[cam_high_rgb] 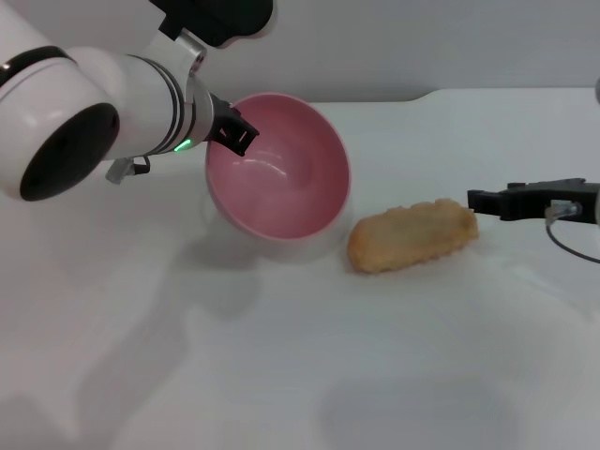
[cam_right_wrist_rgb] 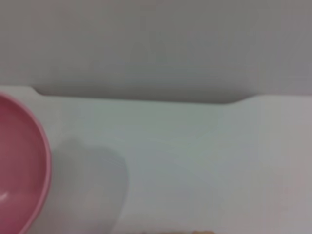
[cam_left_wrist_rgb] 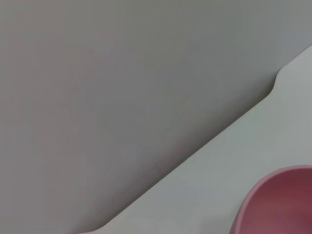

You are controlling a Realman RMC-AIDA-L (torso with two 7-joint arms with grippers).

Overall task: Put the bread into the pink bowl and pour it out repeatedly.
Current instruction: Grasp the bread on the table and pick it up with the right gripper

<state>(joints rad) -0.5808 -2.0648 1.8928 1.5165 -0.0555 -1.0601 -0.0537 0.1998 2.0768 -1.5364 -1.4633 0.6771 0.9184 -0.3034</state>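
While the bread (cam_high_rgb: 412,235) lies flat on the white table (cam_high_rgb: 281,375), just beside the tipped pink bowl (cam_high_rgb: 277,167) (its opening faces forward, with nothing inside), the right gripper (cam_high_rgb: 480,201) hovers close past the loaf's far end, jaws unreadable. Farther back, the left gripper (cam_high_rgb: 236,133) is clamped on the bowl's rim.

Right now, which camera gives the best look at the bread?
The head view: the bread lies whole on the white table, just right of the tilted pink bowl. The right wrist view catches only a thin sliver of it at the picture's edge. The left wrist view shows none of it.
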